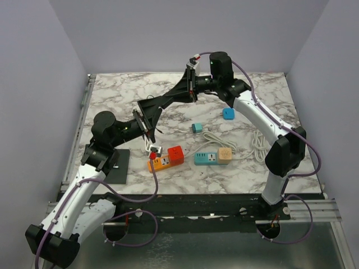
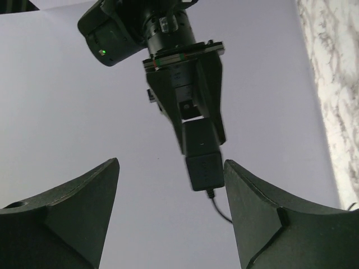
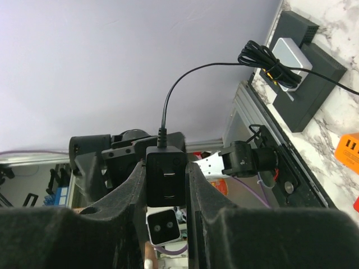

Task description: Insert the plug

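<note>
My right gripper (image 3: pixel 165 168) is shut on a black plug adapter (image 3: pixel 165 182), held in the air with its two prongs facing the right wrist camera. Its thin black cable (image 3: pixel 185 78) runs to a coiled bundle (image 3: pixel 268 59) on a white box. In the left wrist view the plug (image 2: pixel 205 162) hangs from the right gripper, close to the left gripper's right finger (image 2: pixel 263 218). My left gripper (image 2: pixel 171 162) is open around it without touching. In the top view both grippers meet above the table's left middle: left (image 1: pixel 147 116), right (image 1: pixel 154 106). An orange-and-red power strip (image 1: pixel 167 157) lies below them.
A teal power strip (image 1: pixel 213 157) with a white cord (image 1: pixel 261 143) lies right of the orange one. A small teal cube (image 1: pixel 197 127) and a blue cube (image 1: pixel 228 114) sit further back. A black block (image 1: pixel 120 165) lies at the front left and also shows in the right wrist view (image 3: pixel 314 78).
</note>
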Motion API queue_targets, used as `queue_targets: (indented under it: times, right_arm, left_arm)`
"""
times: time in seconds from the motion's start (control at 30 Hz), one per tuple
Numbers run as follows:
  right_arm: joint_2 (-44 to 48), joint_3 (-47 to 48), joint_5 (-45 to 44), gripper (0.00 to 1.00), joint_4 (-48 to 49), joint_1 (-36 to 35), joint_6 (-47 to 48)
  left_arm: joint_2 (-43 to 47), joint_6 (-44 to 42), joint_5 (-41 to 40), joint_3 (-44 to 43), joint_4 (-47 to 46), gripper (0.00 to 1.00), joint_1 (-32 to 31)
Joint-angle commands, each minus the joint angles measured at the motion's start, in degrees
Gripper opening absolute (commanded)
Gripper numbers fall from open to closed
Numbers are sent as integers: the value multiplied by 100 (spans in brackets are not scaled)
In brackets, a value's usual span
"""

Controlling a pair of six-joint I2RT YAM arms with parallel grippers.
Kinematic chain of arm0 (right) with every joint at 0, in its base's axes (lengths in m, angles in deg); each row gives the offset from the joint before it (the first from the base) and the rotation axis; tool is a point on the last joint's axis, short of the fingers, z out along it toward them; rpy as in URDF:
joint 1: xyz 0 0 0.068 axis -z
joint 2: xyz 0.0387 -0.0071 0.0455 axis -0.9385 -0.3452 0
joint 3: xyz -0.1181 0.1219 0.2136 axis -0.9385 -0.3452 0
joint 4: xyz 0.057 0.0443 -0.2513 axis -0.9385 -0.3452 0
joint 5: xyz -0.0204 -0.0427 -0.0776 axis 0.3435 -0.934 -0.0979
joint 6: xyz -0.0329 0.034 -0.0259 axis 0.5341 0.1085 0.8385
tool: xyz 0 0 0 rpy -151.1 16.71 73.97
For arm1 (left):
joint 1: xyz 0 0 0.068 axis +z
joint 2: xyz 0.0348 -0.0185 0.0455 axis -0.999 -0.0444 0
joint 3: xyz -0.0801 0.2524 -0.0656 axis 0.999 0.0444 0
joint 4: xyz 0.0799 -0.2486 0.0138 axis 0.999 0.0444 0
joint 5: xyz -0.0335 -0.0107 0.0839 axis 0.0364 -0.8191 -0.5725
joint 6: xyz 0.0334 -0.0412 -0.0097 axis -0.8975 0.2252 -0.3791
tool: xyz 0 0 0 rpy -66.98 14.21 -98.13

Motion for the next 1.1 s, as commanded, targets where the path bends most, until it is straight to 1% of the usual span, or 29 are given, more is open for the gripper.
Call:
queue_targets:
  times: [0.0,0.17,0.23,0.37,0.47,0.53,0.63,0.73,0.77,0.83,0.93,1.0,1.03,1.07]
  right_arm:
    - [45,332,423,1,-373,-190,192]
    - [-77,566,209,1,-932,-152,605]
    - [-75,507,252,1,-815,-134,523]
    - [-7,370,344,1,-531,-138,353]
    - [55,231,467,1,-355,-143,247]
    - [109,87,507,1,-201,-160,157]
    - [154,22,532,1,-154,-197,137]
    - [181,-41,534,1,-122,-240,121]
    - [172,-52,530,1,-112,-256,105]
    - [174,-75,546,1,-53,-280,50]
    - [165,-109,529,1,26,-309,-16]
    - [146,-120,518,1,22,-320,-17]
    - [150,-142,506,4,15,-318,-13]
    - [158,-167,499,15,18,-322,-1]
  left_arm:
    - [146,2,308,246,569,77,-49]
    - [311,242,264,113,561,77,-54]
    - [339,397,186,72,562,77,-48]
    - [338,384,-86,153,554,76,-51]
    - [263,609,-176,112,467,74,-48]
    - [186,742,-174,53,416,71,-51]
    - [89,800,-179,0,328,64,-55]
    - [16,925,-199,-30,187,59,-53]
    - [2,937,-196,-35,176,57,-54]
    - [-16,973,-167,-36,174,48,-51]
    - [-11,1067,-141,-36,40,27,-53]
    - [-10,1128,-131,-38,-2,18,-54]
    - [-2,1178,-129,-42,-21,14,-53]
    - [3,1223,-129,-56,-27,8,-50]
